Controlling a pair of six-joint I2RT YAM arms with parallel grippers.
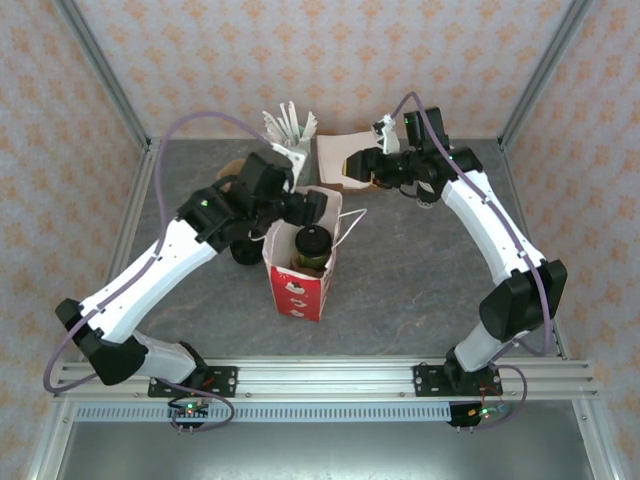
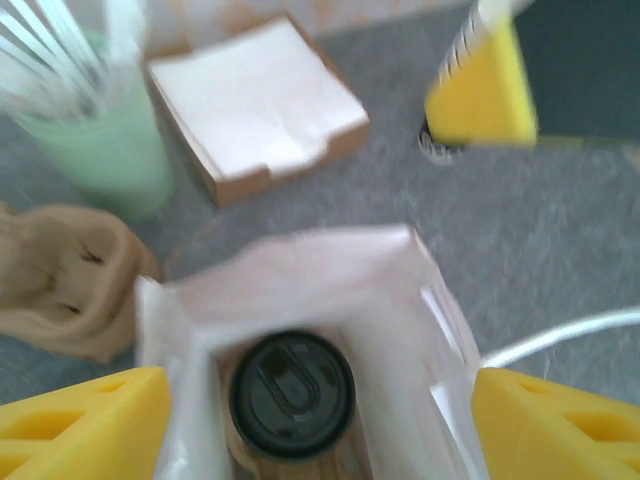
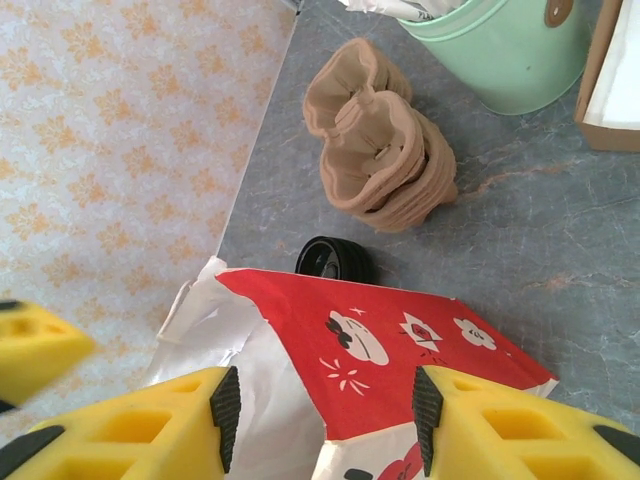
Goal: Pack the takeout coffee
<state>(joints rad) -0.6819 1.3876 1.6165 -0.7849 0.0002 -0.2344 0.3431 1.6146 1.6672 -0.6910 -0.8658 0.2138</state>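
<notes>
- Left wrist view puts the coffee (image 2: 292, 395) upright at the bottom of the paper bag (image 2: 300, 265), so the packing step looks all but done.
- Left claw (image 2: 320, 390) hangs over the bag's mouth, its fingers spread wide on either side and clamping nothing.
- Right claw (image 1: 380, 172) hovers apart from the bag, near the napkin box (image 1: 340, 160), with its fingers apart and empty.
- Next move, as I judge it: lift the left claw straight up without snagging the thin bag walls or tipping the bag.
- The coffee is a small cup with a dark olive-green side and a round black lid. The lid has a moulded U-shaped mark on top and seems seated flat.
</notes>
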